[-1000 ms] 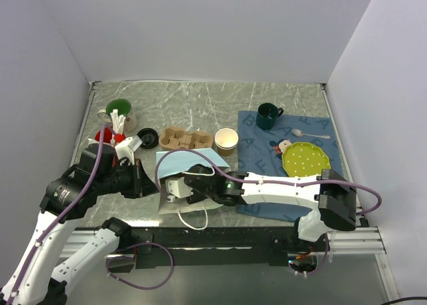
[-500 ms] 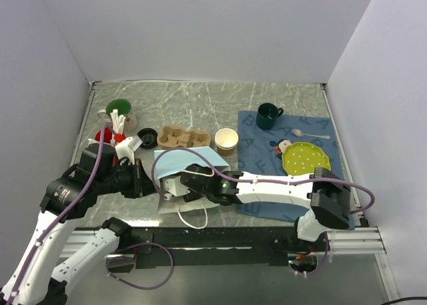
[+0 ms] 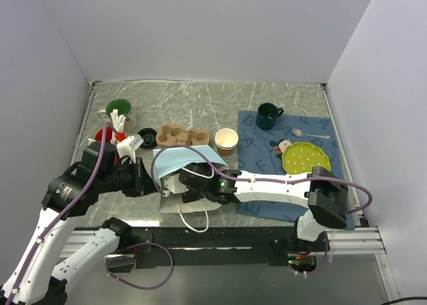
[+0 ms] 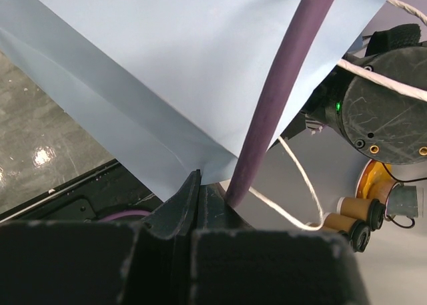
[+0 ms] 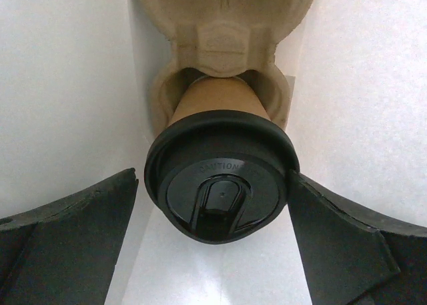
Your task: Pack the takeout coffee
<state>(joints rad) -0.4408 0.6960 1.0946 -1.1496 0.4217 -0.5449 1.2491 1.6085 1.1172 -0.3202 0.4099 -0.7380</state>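
The takeout coffee (image 5: 220, 135), a tan paper cup with a black lid (image 5: 219, 185), sits in a pulp carrier (image 5: 223, 31) inside the white-lined paper bag (image 5: 73, 85). My right gripper (image 5: 213, 177) is open around the lid; its left finger stands clear of it and its right finger is at the rim. In the top view the right gripper's end is hidden in the blue bag (image 3: 183, 159). My left gripper (image 4: 193, 178) is shut on the bag's edge (image 4: 200, 165) and holds the mouth up. A second, lidless kraft cup (image 3: 226, 140) stands behind the bag.
Another pulp carrier (image 3: 183, 137), a loose black lid (image 3: 147, 138), a red cup (image 3: 103, 135) and a green cup (image 3: 119, 109) stand at the back left. On the blue cloth (image 3: 267, 159) at the right are a green mug (image 3: 269, 115), a spoon (image 3: 310, 134) and a yellow-green plate (image 3: 305, 158).
My right arm has pushed farther left into the bag and its jaws have widened off the cup's lid. The bag's mouth has stayed at about the same height. The left arm has barely moved.
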